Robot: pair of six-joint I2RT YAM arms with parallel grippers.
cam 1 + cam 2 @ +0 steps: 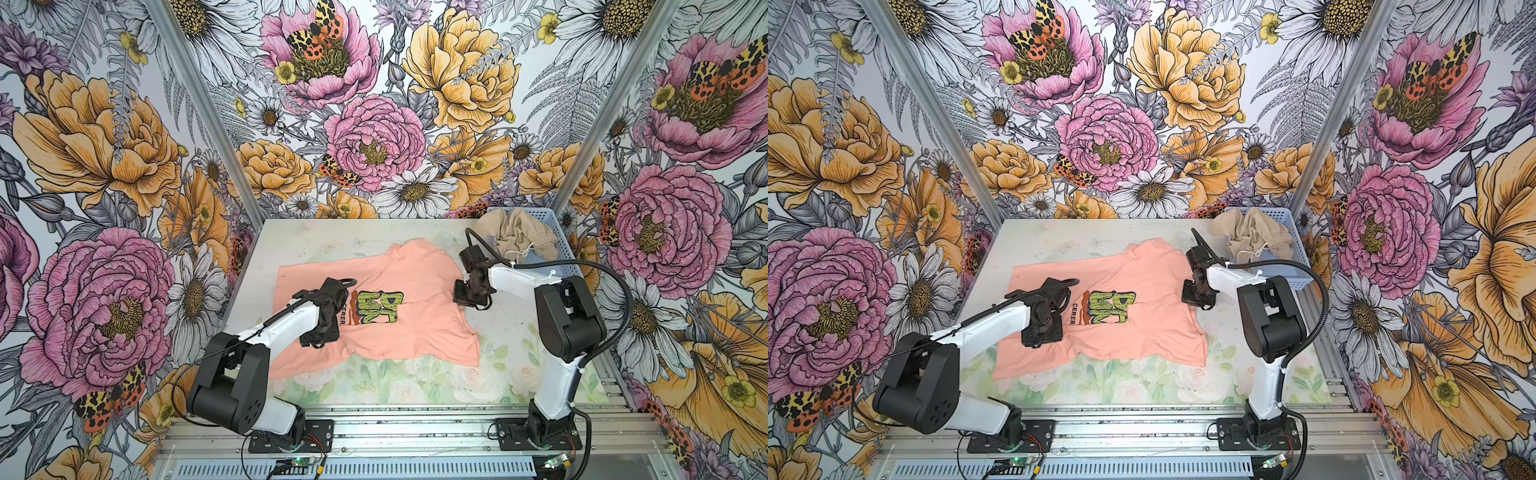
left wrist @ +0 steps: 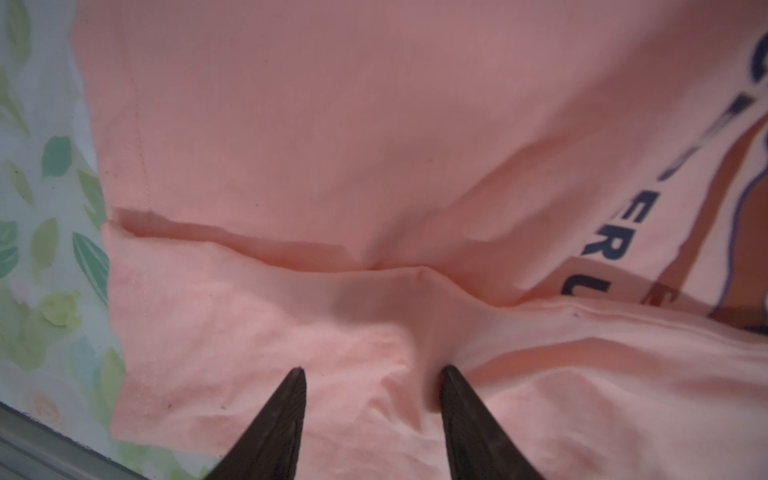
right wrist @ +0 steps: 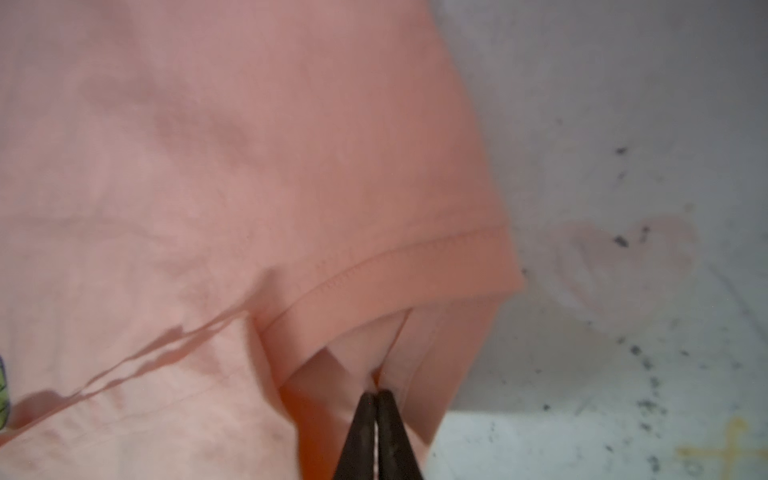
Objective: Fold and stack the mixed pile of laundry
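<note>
Salmon-peach T-shirt: spread graphic-up on table, beneath both tools. Left gripper: jaws parted about halfway, tips on cloth beside the print, nothing pinched. Right gripper: closed, pinching fabric at the collar. Beige garment: bunched in blue basket, just beyond right gripper.

Right tool tips together on peach tee collar edge, w/ stained table alongside.
</note>
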